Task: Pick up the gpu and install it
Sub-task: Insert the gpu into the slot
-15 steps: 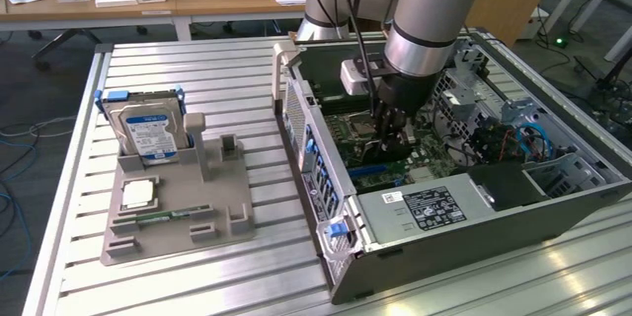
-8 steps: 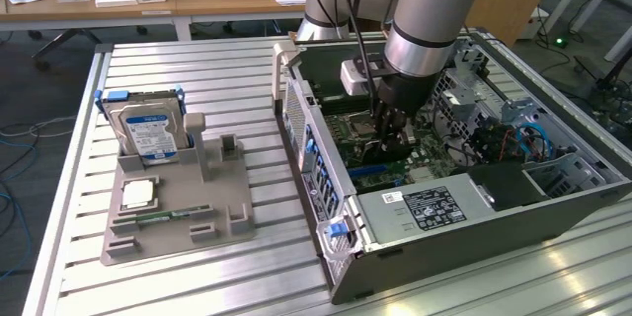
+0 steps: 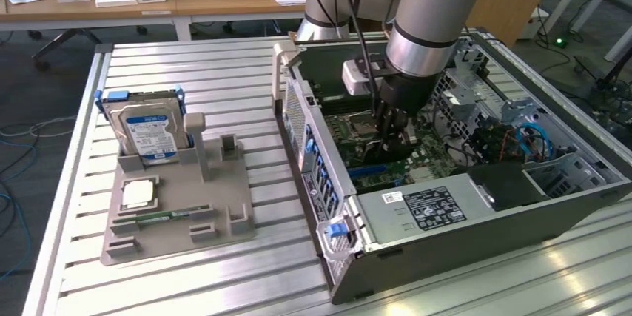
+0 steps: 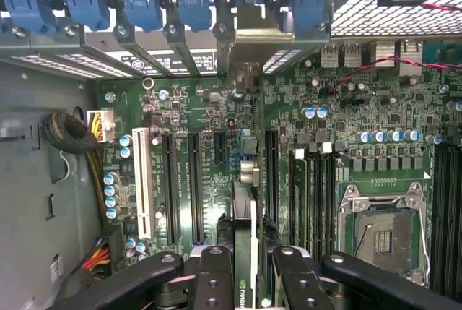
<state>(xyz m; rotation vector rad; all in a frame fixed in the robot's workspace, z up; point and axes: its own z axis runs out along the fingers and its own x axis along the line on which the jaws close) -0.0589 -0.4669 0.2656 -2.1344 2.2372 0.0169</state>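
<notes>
- Wooden desks stand at the back of the room; in front, a ribbed metal table [image 3: 197, 72] carries an open computer case [image 3: 306, 131] and a gray holder [image 3: 177, 234] with a hard drive [image 3: 148, 135].
- The arm reaches down into the case. The gripper [image 3: 390, 149] is closed on the graphics card [image 4: 244, 216], which stands on its edge between the two fingers [image 4: 213, 277].
- The card hangs low over the motherboard [image 4: 346, 108], well apart from the holder.
- Its long axis runs from the gripper toward the rear wall with the blue clips [image 4: 144, 6], parallel to the long black slots [image 4: 193, 187].
- It seems in line with a slot just beside them; whether it touches that slot cannot be told.
</notes>
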